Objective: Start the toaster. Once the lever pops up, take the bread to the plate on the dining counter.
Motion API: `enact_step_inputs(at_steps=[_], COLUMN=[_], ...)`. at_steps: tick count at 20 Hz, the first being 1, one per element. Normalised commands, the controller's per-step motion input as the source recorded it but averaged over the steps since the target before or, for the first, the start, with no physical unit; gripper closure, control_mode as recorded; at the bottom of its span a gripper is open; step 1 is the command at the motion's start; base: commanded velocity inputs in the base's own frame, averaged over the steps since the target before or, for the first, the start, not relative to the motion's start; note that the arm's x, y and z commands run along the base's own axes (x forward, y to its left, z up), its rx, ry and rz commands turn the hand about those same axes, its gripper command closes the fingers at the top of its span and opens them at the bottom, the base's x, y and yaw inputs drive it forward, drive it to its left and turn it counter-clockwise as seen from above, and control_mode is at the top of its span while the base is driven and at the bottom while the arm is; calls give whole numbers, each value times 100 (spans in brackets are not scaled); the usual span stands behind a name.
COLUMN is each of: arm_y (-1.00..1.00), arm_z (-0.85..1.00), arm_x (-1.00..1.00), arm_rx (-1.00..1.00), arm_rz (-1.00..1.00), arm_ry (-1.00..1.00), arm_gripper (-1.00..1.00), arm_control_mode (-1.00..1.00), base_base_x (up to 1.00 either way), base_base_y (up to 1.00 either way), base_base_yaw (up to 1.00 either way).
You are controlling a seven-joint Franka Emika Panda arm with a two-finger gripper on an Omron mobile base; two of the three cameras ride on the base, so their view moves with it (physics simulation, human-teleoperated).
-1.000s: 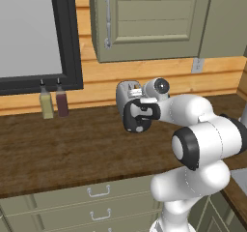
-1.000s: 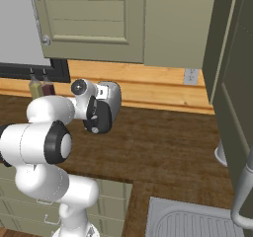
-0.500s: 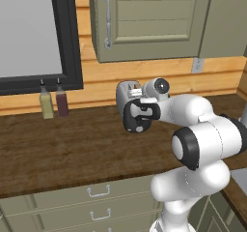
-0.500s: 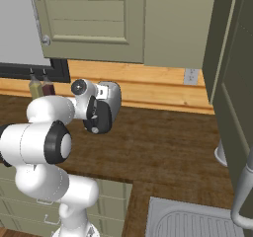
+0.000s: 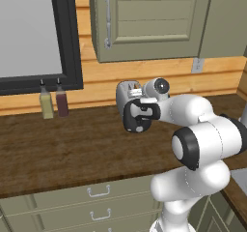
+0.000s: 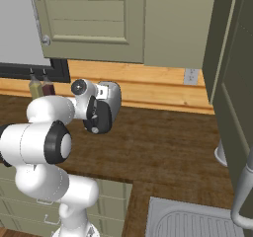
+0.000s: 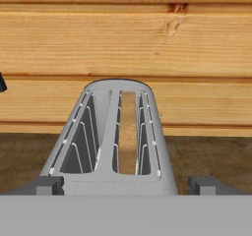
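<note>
We see the toaster [image 7: 115,136] at the back edge of the counter [image 5: 72,149], against the wooden wall [image 7: 126,43]. The bread [image 7: 128,132] stands in its right slot in the hand view; the left slot is bare. Our gripper [image 7: 126,185] hangs at the toaster's near end, fingers [image 7: 47,185] spread wide, gripping nothing. Two bottles [image 5: 53,103] stand far left along the back edge.

Two bottles stand side by side at the far left of the table against the wooden wall, a yellowish bottle [image 5: 46,105] and a dark red bottle [image 5: 62,103], under a black-framed window [image 5: 34,33]. Olive wall cabinets [image 5: 149,21] hang above, drawers [image 5: 82,202] sit below, and a steel sink [image 6: 192,221] lies near right.
</note>
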Motion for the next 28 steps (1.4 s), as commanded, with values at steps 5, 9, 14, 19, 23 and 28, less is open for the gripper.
enact_step_inputs(at_steps=[5,9,14,19,23,28], arm_y=[0,0,0,0,0,0], arm_z=[0,0,0,0,0,0], arm_x=[0,0,0,0,0,0], arm_rx=[0,0,0,0,0,0], arm_rz=[0,0,0,0,0,0], arm_ry=[0,0,0,0,0,0], arm_gripper=[-100,-100,-100,-100,-100,-100], arm_control_mode=[-100,-100,-100,-100,-100,-100], base_base_x=[0,0,0,0,0,0], base_base_y=[0,0,0,0,0,0], base_base_yaw=[0,0,0,0,0,0])
